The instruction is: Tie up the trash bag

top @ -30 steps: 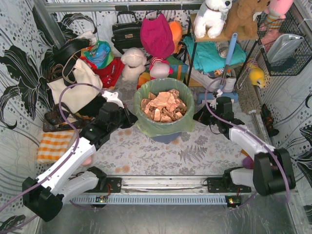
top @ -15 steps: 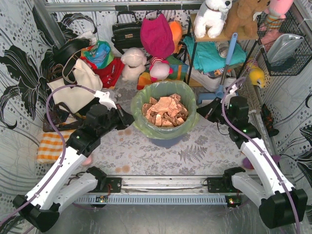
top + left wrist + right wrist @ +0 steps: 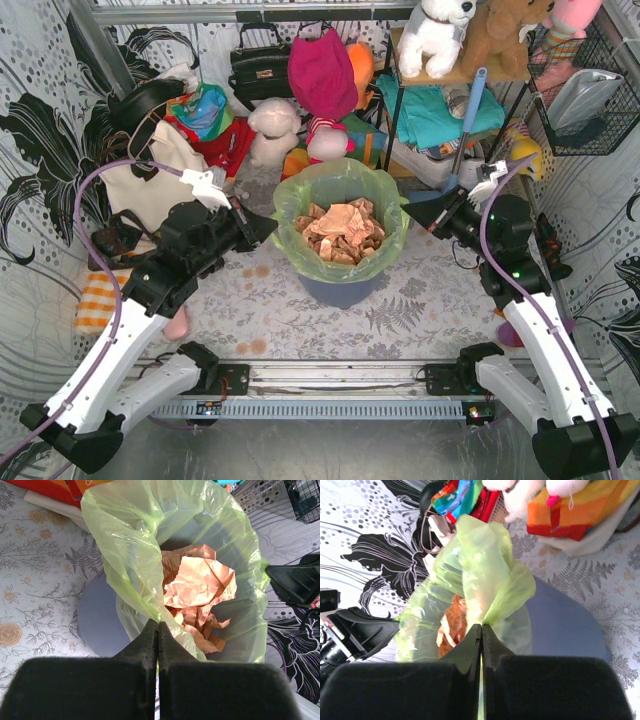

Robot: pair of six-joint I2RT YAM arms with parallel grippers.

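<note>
Two grippers, one bag, sundry items, listed as seen.

1. Thin translucent light-green plastic trash bag (image 3: 340, 192): seated in item 2, ctr of table, mouth open, rim raised above bin edge and stretched btwn both grippers. Filled w/ item 3.
2. Blue-grey round bin (image 3: 338, 290): upright on table, lined by trash bag; lower wall left uncovered.
3. Crumpled tan paper scraps (image 3: 343, 228): heaped inside bag, seen through mouth and film.
4. Left gripper (image 3: 270, 228): black fingers pressed together, left side of bag rim pinched at tips, per wrist view (image 3: 158, 625).
5. Right gripper (image 3: 408, 207): fingers likewise together, a fold of green film caught btwn them at right side of rim, per wrist view (image 3: 481, 627).
6. Table w/ grey fern-and-flower print cloth (image 3: 300, 320): bin stood on it.
7. Cream tote bag w/ dark handles (image 3: 150, 185): slumped at far left, well apart from bin.
8. Orange-and-white striped cloth (image 3: 105, 300): folded at left table edge, partly hidden by left arm.
</note>
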